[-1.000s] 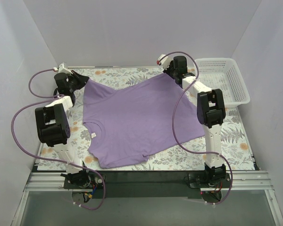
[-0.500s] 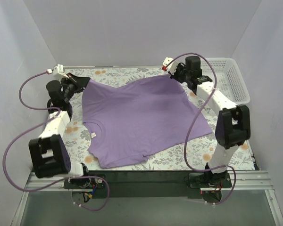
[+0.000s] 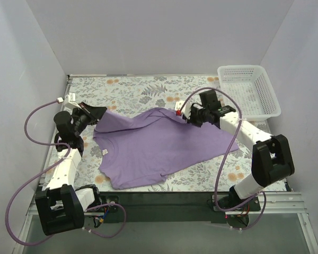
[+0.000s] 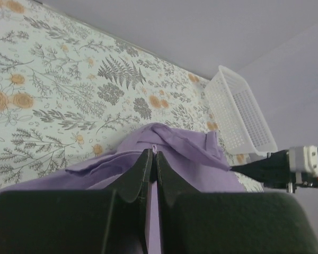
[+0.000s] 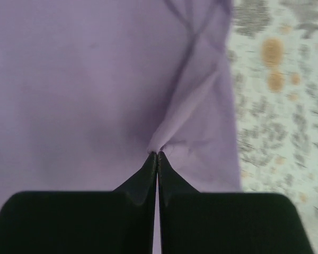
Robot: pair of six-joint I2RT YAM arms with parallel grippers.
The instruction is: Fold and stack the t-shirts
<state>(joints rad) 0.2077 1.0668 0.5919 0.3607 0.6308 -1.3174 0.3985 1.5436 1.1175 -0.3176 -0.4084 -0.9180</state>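
Where the t-shirt [image 3: 159, 145] lay: on the floral surface [image 3: 138, 90]
Left hand [image 4: 151, 153]: closed, pinching its cloth
Right hand [image 5: 157, 154]: closed, pinching its cloth

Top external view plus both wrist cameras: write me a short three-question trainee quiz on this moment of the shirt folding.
1. True or false: a folded shirt lies in the white basket.
2. What do the jaws of the left arm and the right arm pinch? A) the purple t-shirt B) the basket rim C) a cable
3. Fill in: seen from the arms' bases, the basket sits at the far ____ corner of the table.
Key: 1 false; 2 A; 3 right.
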